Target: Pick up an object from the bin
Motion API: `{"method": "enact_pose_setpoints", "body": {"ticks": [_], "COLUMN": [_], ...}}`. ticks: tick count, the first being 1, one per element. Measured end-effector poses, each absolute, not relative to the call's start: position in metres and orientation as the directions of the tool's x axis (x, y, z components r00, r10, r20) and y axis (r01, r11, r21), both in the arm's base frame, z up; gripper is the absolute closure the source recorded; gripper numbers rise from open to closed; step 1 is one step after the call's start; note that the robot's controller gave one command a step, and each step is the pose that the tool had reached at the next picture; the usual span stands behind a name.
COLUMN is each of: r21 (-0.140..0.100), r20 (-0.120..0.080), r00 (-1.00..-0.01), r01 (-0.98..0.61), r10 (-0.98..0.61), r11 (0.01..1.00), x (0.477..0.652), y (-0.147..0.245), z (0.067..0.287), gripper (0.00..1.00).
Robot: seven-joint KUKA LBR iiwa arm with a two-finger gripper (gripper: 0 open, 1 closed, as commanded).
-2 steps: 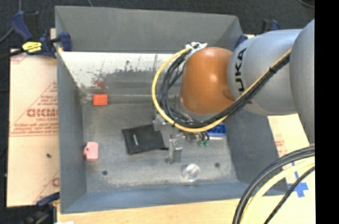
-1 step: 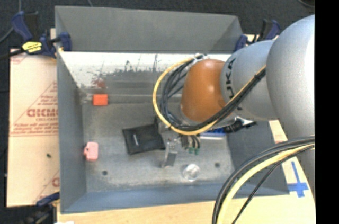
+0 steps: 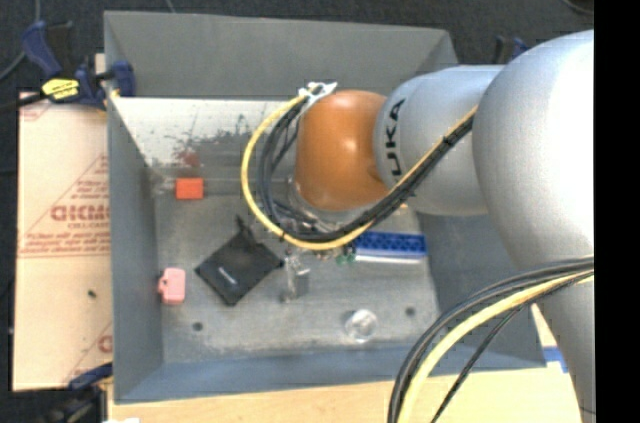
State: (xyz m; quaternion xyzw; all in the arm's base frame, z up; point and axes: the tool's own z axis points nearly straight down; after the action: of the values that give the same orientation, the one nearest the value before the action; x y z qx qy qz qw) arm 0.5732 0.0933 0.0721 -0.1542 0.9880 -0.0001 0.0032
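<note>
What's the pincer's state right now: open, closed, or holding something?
Pincer: cannot be told whether open or closed; it is low beside the right edge of the flat black object.

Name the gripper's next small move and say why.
Probably a short shift toward the view's left, then down onto the black flat pad. The gripper hangs just off that pad's right edge, so it is the nearest thing. The blue strip lies partly under the arm, and the pink piece and orange block lie farther off.
</note>
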Motion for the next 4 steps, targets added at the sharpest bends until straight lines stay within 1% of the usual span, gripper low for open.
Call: {"method": "enact_pose_setpoints", "body": {"ticks": [1,2,3,4], "r21": [0.002,-0.002,0.004,0.004], "r20": [-0.005,-0.011,-0.013,-0.012], "r00": [-1.0,-0.956,-1.0,-1.0], "r01": [-0.014,-0.294,-0.012,-0.012], "r10": [-0.014,-0.294,-0.012,-0.012], "r11": [1.0,0.956,1.0,1.0], "x": [0.575,0.583,0.593,0.593], "y": [0.108,0.16,0.191,0.191], "z": [0.071,0.071,0.071,0.071], "gripper": [0.0,0.0,1.0,1.0]}}
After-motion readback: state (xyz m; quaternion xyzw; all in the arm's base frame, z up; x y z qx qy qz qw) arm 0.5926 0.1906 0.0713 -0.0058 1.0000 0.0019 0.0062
